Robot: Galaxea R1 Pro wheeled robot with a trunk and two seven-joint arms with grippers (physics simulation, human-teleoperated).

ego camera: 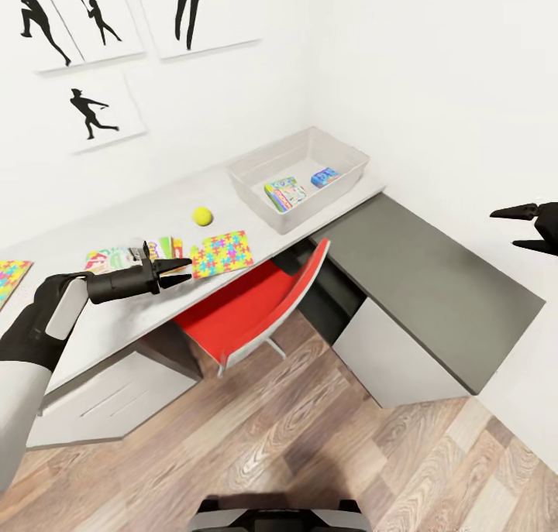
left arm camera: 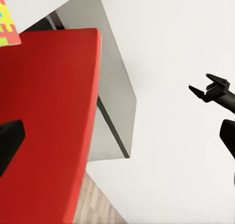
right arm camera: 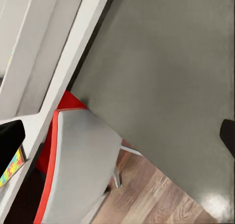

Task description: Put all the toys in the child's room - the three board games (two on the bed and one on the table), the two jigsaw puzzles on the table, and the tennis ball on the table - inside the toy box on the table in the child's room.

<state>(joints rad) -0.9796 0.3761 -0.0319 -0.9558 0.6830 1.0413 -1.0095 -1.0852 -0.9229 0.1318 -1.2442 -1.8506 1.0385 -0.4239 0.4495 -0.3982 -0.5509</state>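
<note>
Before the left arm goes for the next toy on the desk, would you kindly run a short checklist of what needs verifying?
1. Left gripper open and empty: ok.
2. Right gripper open, empty, away from the desk top: ok.
3. Toy box open-topped, with room beside the green board game and blue board game: ok.
4. Tennis ball resting free on the table: ok.
5. Jigsaw puzzle flat at the table edge, grip edge exposed: cannot tell.
6. SKIP-BO board game unobstructed: not ok, the left gripper partly covers it.
</note>
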